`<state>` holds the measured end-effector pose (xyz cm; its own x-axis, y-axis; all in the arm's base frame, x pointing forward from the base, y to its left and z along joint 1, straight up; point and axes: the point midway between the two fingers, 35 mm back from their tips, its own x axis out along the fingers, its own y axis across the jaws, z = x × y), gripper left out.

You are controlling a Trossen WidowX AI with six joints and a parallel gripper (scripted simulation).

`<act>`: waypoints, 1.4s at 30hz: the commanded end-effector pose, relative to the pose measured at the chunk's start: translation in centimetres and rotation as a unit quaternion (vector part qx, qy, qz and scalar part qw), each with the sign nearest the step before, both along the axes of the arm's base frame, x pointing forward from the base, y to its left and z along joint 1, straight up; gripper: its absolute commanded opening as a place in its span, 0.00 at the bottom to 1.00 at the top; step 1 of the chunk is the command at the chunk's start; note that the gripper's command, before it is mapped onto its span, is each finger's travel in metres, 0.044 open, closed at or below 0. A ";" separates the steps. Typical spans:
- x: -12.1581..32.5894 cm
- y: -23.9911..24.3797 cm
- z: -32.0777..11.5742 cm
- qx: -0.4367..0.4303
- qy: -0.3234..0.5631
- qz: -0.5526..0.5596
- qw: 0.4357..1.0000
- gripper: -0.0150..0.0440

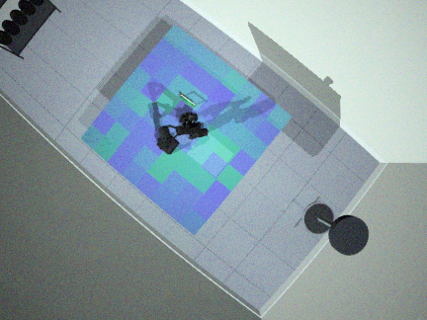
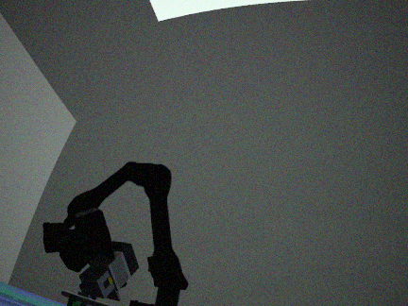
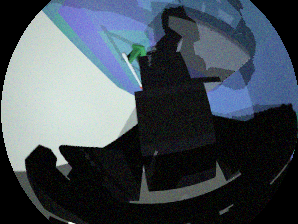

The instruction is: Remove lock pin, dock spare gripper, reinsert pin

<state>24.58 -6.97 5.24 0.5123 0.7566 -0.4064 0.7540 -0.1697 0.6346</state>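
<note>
Evidently the gripper [image 1: 189,120] [image 2: 122,265] [image 3: 169,120] is clamped on the spare gripper [image 2: 120,274] [image 3: 176,112], a dark block close against the mount [image 2: 101,285] [image 3: 162,70]; how far it is seated, I cannot tell. It should handle stiff and chunky, best gripped squarely across the body. The arm arches over, wrist dipped steeply.

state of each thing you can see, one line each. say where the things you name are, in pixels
arm [image 1: 168,140] [image 2: 161,222]: raised, bent at the elbow
hand [image 1: 188,119] [image 2: 101,262]: shut on a grey-sided block
grey-sided block [image 2: 122,269]: held, likely the spare gripper; docking unclear
yellow-marked block [image 2: 102,284]: just below the held block, joined or not unclear
green piece [image 3: 136,52]: beside the white bar, not in the hand
white bar [image 1: 187,99] [image 3: 131,70]: beyond the hand
lock: cannot tell
</note>
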 end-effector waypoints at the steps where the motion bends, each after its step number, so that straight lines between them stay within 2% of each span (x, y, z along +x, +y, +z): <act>1: 0.0 0.0 0.0 -0.001 -0.001 0.000 1.000 0.34; 16: 0.0 0.0 0.0 -0.001 -0.001 0.000 1.000 1.00; 42: -3.0 0.9 4.6 0.004 -0.006 -0.002 1.000 1.00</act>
<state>21.92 -6.12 9.52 0.5207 0.7577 -0.3935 0.7451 -0.1782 0.6428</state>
